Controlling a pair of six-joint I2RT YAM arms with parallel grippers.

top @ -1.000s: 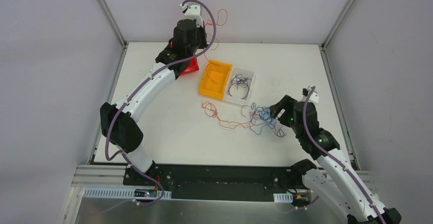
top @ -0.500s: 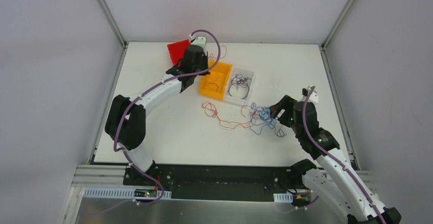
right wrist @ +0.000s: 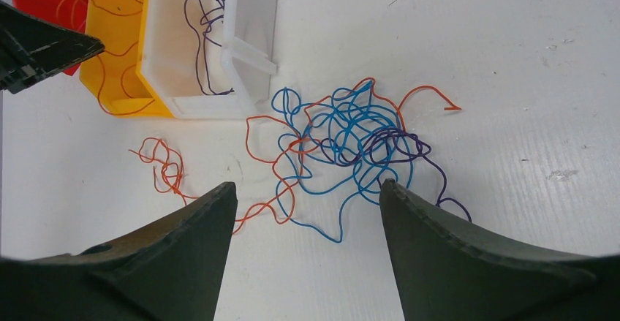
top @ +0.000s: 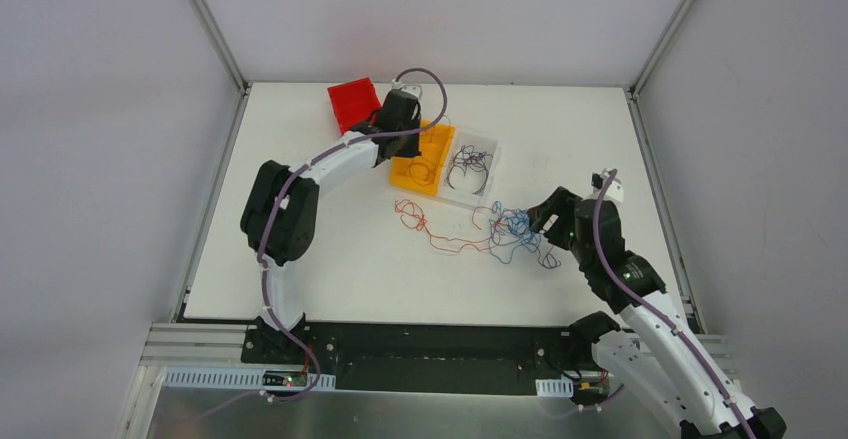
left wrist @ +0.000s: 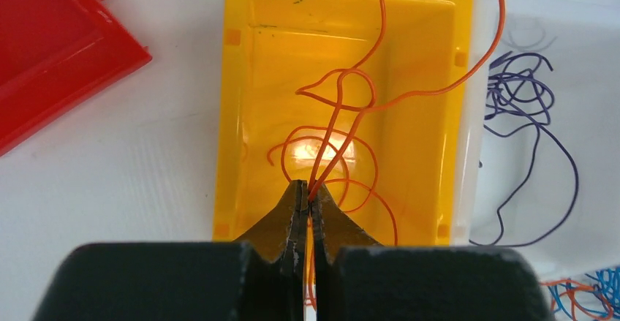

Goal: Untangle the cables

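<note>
The cables lie as a tangle (top: 512, 229) (right wrist: 351, 134) of blue, orange and dark purple wires on the white table, with an orange strand (top: 415, 217) (right wrist: 164, 164) trailing left from it. My left gripper (top: 410, 151) (left wrist: 307, 189) hovers over the yellow bin (top: 398, 181) (left wrist: 230, 116), shut on an orange wire (left wrist: 343, 102) that loops down into that bin. My right gripper (top: 540, 221) (right wrist: 307, 186) is open just to the right of the tangle, well above the table, with nothing between its fingers.
A white bin (top: 488, 144) (right wrist: 252, 50) touching the yellow one holds dark purple wires (top: 470, 164) (left wrist: 526, 94). A red bin (top: 352, 101) (left wrist: 51, 50) sits at the back left of the yellow bin. Grey walls enclose the table.
My left arm has come down, lowering the orange wire over the yellow bin and uncovering more of the red bin. The right arm has not moved.
</note>
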